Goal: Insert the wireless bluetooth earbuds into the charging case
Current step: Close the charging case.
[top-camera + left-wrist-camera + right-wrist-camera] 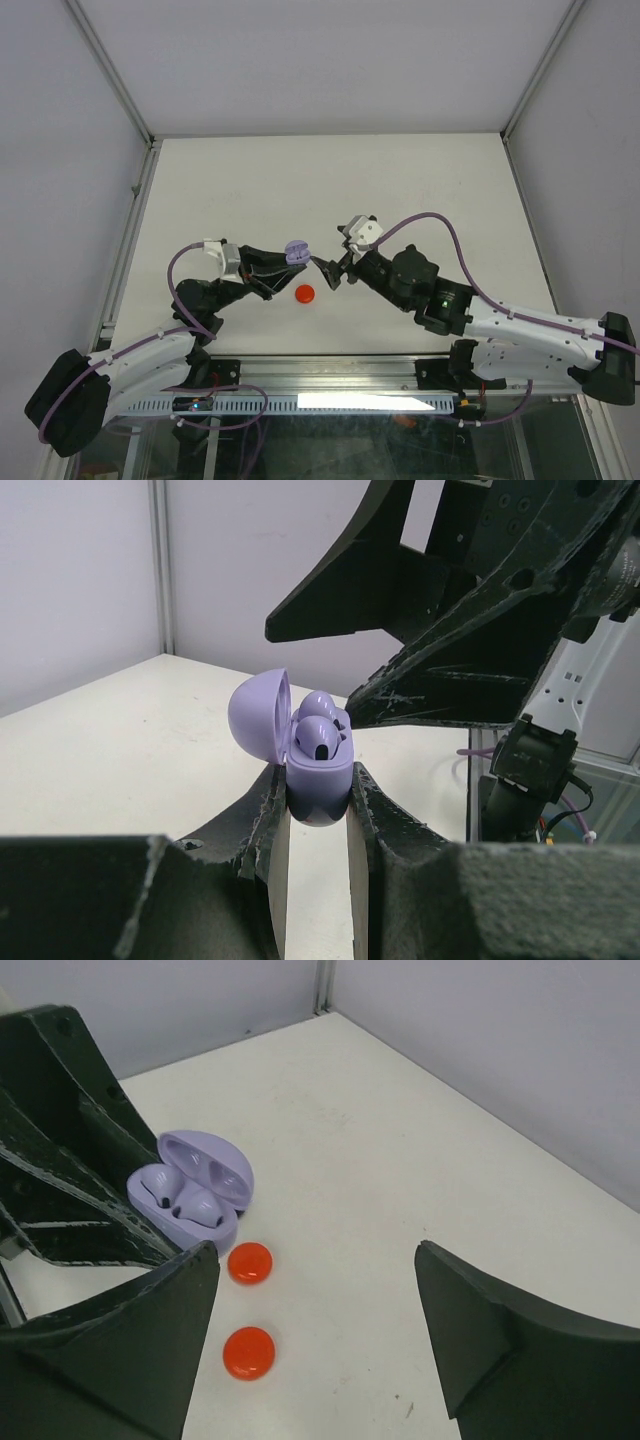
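My left gripper (288,262) is shut on a pale lavender charging case (295,251) and holds it above the table. In the left wrist view (318,785) the case (320,780) sits between the fingers with its lid open. Two lavender earbuds (320,730) sit in its wells; they also show in the right wrist view (198,1206), inside the case (222,1228). My right gripper (327,270) is open and empty, just right of the case; in its own view (315,1260) the jaws stand wide apart. No red or black earbuds show.
Two red round discs (250,1262) (249,1352) lie on the white table below the case; one shows from above (305,293). Grey walls and metal frame posts (120,90) bound the table.
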Available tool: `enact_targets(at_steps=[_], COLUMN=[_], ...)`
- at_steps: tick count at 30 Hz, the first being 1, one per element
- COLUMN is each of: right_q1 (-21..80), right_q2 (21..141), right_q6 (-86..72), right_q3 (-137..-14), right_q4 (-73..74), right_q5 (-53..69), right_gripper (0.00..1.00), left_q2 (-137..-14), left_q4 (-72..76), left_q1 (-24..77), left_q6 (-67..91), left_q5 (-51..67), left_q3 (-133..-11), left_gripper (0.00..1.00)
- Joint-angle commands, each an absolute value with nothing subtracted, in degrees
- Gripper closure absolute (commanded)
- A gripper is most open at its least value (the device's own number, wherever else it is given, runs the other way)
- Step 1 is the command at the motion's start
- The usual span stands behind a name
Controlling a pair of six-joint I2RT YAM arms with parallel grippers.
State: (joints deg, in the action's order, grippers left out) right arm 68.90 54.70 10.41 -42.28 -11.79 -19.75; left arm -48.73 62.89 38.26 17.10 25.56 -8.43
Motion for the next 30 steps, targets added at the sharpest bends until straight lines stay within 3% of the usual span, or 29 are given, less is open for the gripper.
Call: enact_targets(at_steps=[1,6,14,30], right_q1=[65.8,55.7,46.5,43.2], right_q2=[53.4,53.5,58.2,66.2], right_q6=[7.7,-0.6,-12.9,-27.1], right_q3=[-44.8,-48.6,-52.1,-53.9], right_q4=[-6.9,0.2,-1.0,-9.3], right_q5=[-16.5,1.9,24.3,42.6], right_gripper=[0.17,0.16,0.16,0.16], left_q2=[-48.7,-50.0,-53.1,-61.3], left_q4=[64.1,63.1,63.7,70.0], left_q1=[38.5,38.6,38.5,38.5], left_q6=[16.8,16.7,18.2,23.4], left_q5=[26.4,26.1,28.9,31.8], left_q3=[-9.7,-8.8,-10.5,-15.0], left_gripper=[0.91,0.91,0.91,0.88])
